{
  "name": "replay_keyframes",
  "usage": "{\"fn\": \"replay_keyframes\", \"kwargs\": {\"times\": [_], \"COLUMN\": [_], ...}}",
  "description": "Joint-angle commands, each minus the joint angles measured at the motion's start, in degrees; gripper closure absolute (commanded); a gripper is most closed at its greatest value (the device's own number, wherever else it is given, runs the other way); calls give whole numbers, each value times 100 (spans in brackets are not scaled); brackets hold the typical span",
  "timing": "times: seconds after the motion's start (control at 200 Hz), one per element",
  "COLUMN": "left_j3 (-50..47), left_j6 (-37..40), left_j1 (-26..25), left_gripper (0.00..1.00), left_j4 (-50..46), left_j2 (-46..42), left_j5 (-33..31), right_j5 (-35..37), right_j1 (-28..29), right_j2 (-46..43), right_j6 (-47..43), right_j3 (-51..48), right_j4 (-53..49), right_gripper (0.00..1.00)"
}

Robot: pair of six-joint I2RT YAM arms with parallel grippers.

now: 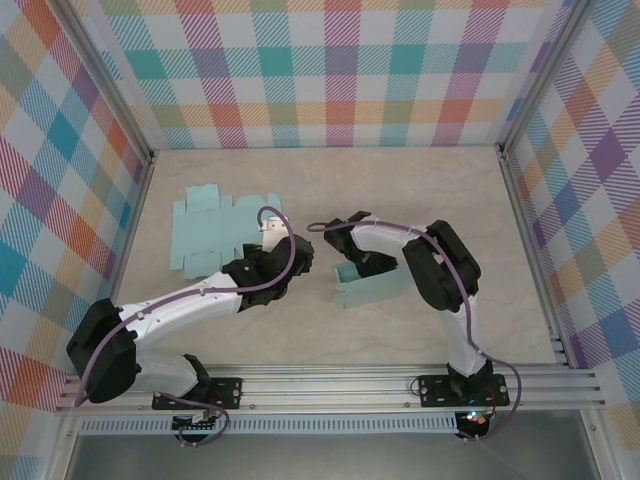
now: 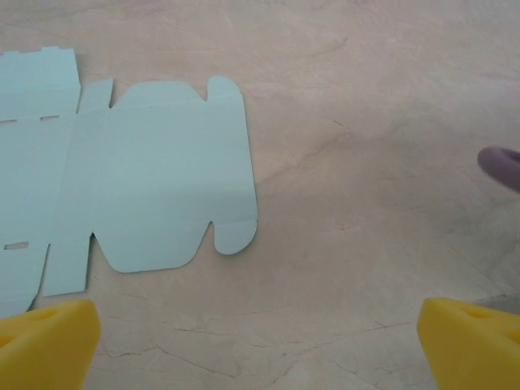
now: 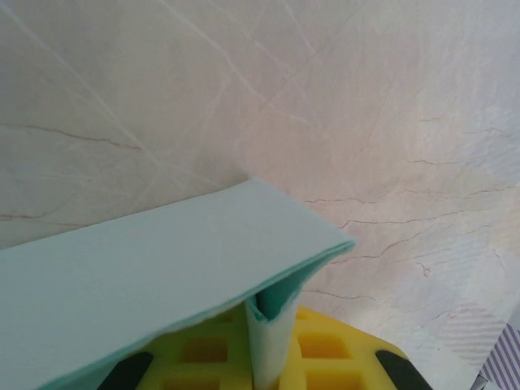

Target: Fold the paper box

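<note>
The paper box (image 1: 365, 285) is plain pale mint card, matte and unprinted on every face that shows. It is half formed: a long shallow tray with one long wall standing and its open side up. It lies directly under and just forward of the right gripper (image 1: 352, 262).

In the right wrist view, the right gripper (image 3: 268, 361) is clenched on the box. One thin upright wall of card is pinched between the yellow pads (image 3: 325, 349). A broad panel of the paper box (image 3: 162, 276) slopes away above them to a sharp folded corner (the crease there looks clean).

A second piece, the flat blank (image 1: 215, 235), lies unfolded on the table (image 1: 330, 335). It is the same mint colour, with rounded tabs and notched flaps along its edges. It sits just left of the left gripper (image 1: 272, 230) and partly beneath it.

In the left wrist view, the flat blank (image 2: 154, 179) spreads ahead and to the left of the left gripper (image 2: 260, 341). That claw is released, its yellow fingertips (image 2: 49, 337) spread wide at the two bottom corners, with bare marbled beige table between them. The two claws are near each other, the half-folded box on the right one's side and the blank on the left one's.
</note>
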Motion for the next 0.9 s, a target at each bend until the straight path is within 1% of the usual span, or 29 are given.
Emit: {"fn": "replay_keyframes", "kwargs": {"times": [0.0, 0.105, 0.155, 0.225, 0.305, 0.36, 0.385, 0.405, 0.445, 0.505, 0.575, 0.73, 0.83, 0.895], "left_j3": [2, 23, 48, 84, 90, 98, 107, 116, 129, 155, 186, 282, 352, 378], "left_j6": [-101, -130, -156, -200, -216, -216, -216, -213, -227, -247, -276, -251, -139, 24], "left_j1": [-19, -21, -19, -21, -7, 8, 9, 24, 38, 74, 126, 334, 444, 518], "left_gripper": [0, 0, 0, 0, 0, 0, 1, 2, 4, 7, 10, 12, 16, 17], "left_j4": [-100, -126, -175, -255, -246, -252, -261, -270, -303, -357, -419, -575, -590, -457], "left_j2": [-58, -31, -12, 23, 20, 22, 23, 29, 45, 64, 87, 212, 361, 515], "left_j5": [-296, -279, -281, -305, -291, -250, -231, -222, -220, -242, -233, -93, 11, 138], "right_j5": [-250, -370, -372, -345, -260, -190, -155, -114, -60, -10, -4, -67, -79, -87], "right_j1": [10, 22, 23, 23, 18, 22, 18, 19, 14, 18, 14, 14, 14, 14], "right_j2": [612, 355, 161, -138, -548, -782, -866, -934, -1052, -1237, -1489, -2277, -3029, -3587], "right_j6": [343, 358, 317, 190, -28, -192, -261, -313, -412, -574, -735, -911, -921, -890], "right_j3": [-343, -530, -582, -588, -515, -378, -303, -238, -104, 86, 285, 506, 316, 65], "right_j4": [919, 1112, 1145, 1125, 1085, 1040, 1001, 975, 924, 883, 882, 822, 792, 762], "right_gripper": [100, 100, 84, 73, 55, 48, 43, 36, 16, 0, 0, 0, 0, 0]}}
